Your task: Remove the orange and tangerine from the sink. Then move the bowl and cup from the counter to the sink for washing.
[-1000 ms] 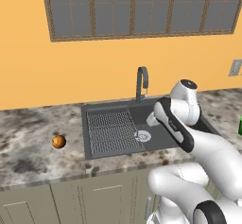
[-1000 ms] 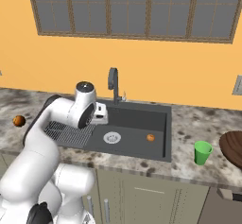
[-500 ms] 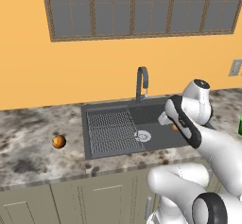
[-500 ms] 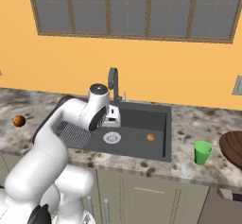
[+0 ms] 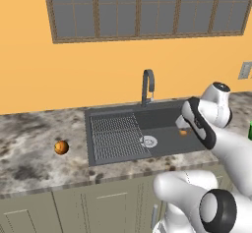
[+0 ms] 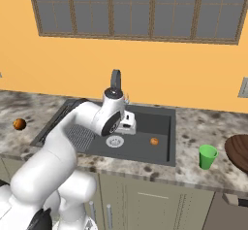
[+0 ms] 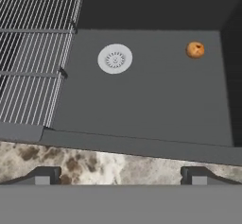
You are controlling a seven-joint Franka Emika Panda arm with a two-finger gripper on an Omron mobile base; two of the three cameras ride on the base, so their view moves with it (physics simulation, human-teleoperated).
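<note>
A small orange fruit (image 7: 195,49) lies on the floor of the dark grey sink (image 7: 142,105), right of the round drain; I cannot tell whether it is the orange or the tangerine. The same fruit (image 6: 154,141) sits in the basin's right part. A second orange fruit (image 5: 61,147) rests on the counter left of the sink (image 5: 165,146). My gripper (image 6: 127,122) hovers open above the basin, near the front rim, with nothing between its fingertips (image 7: 42,175). The green cup (image 6: 208,156) and the reddish-brown bowl (image 6: 240,149) stand on the counter to the right.
A ribbed draining grid (image 7: 33,57) covers the sink's left half. The curved dark faucet (image 5: 147,84) rises behind the basin. The speckled stone counter (image 5: 29,148) runs along both sides, under an orange wall with a window.
The arm has swung right, from over the draining grid to over the open basin, nearer the fruit in the sink. The jaws stayed open. Fruits, cup and bowl have not moved.
</note>
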